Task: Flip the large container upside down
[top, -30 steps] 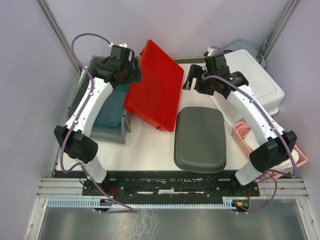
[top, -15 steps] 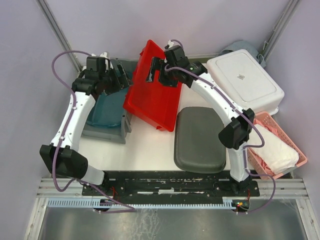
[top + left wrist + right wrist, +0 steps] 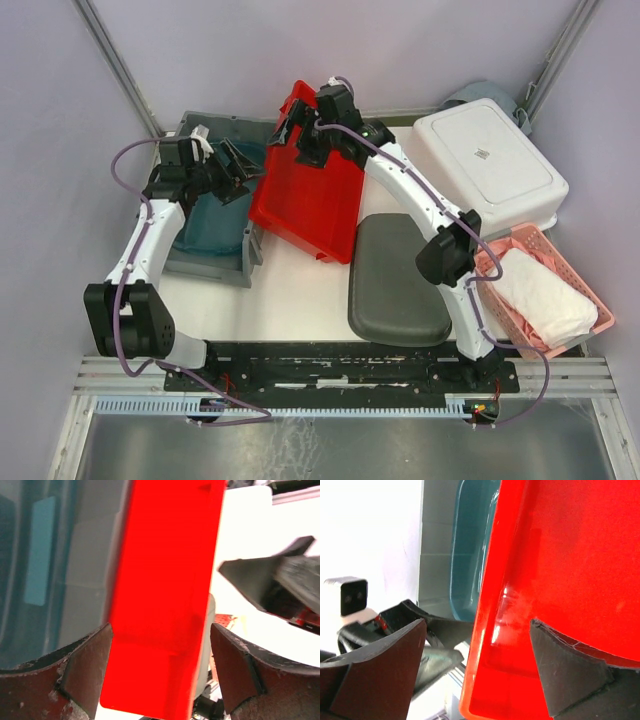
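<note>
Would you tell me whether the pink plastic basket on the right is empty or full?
Full: a white bundle fills the pink plastic basket.

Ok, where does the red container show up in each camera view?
Top external: red container, back centre.
Left wrist: tall strip down the middle.
Right wrist: fills the right half.
Shared landmark: grey bin, left of it in every view.

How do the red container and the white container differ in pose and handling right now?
The red container sits tilted, one long edge raised; the white container lies flat. The left gripper and right gripper stand open at the red container's rim; neither is near the white container. Both are rectangular plastic tubs.
</note>
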